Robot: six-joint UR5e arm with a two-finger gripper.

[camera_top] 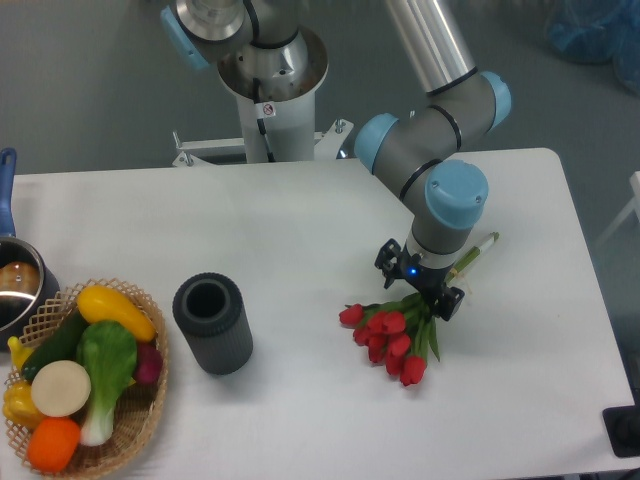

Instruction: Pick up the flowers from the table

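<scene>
The flowers (392, 340) are a bunch of red tulips with green leaves lying on the white table (320, 220), right of centre. Their green stems run up and right to a pale tip (484, 243). My gripper (420, 296) is down over the bunch where the leaves meet the stems. The fingers are open, not closed on the stems.
A dark cylinder (212, 322) stands upright left of the flowers. A wicker basket (140, 410) of toy vegetables sits at the front left corner. A pot (18, 285) with a blue handle is at the left edge. The arm's base (270, 90) stands behind the table.
</scene>
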